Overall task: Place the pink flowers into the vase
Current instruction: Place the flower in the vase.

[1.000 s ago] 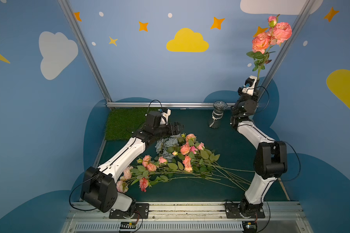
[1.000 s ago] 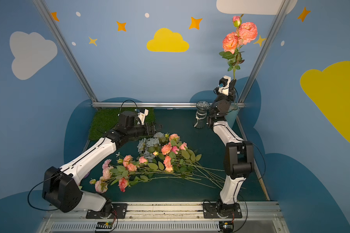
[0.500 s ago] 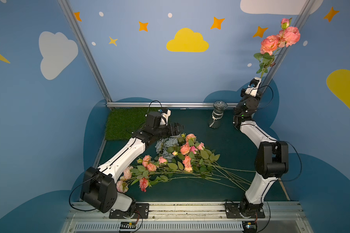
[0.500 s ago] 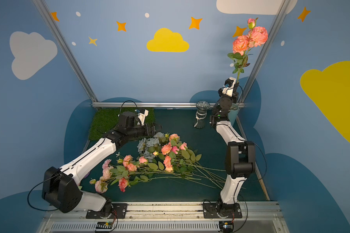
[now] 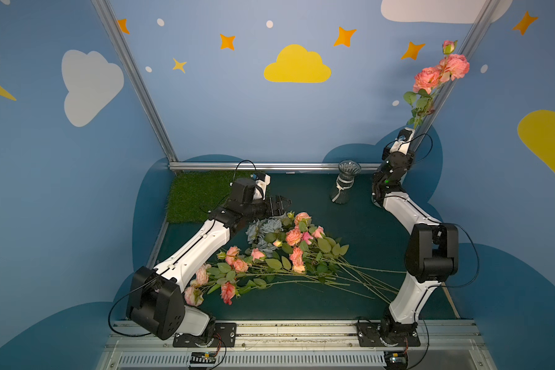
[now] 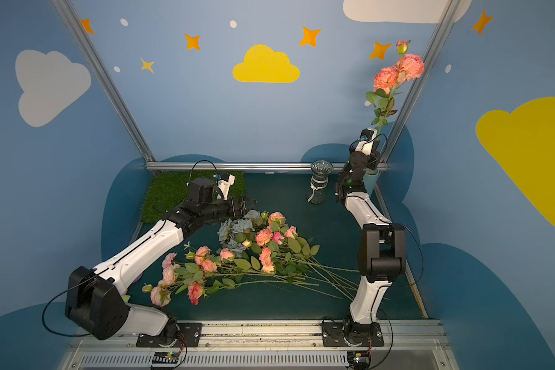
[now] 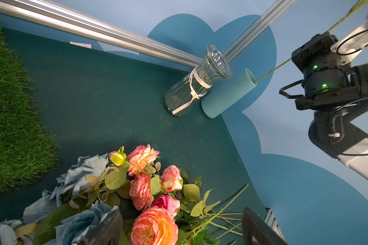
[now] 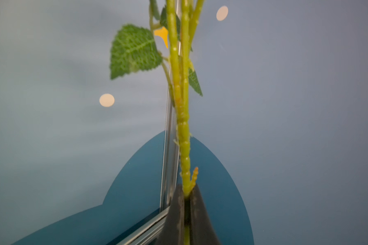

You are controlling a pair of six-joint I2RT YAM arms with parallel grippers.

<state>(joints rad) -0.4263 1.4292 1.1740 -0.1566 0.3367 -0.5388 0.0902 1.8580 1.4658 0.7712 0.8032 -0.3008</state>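
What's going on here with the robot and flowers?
The right gripper is shut on the green stem of a coral-pink rose spray, holding it upright, lower end at the mouth of the pale blue cylindrical vase. The left gripper hovers open by the heap of pink roses and grey-blue flowers on the dark green mat. The clear glass vase is empty.

I work a staged lab booth here: blue walls point(image 5: 221, 121) painted with clouds point(image 5: 297, 65) and stars point(image 5: 344, 36), aluminium frame posts point(image 5: 134, 73), a dark green bench point(image 5: 359, 224), two robot arms point(image 5: 199, 250) bolted to a front rail point(image 5: 295, 333).

White arms point(image 5: 202, 246), black joints point(image 5: 430, 253)
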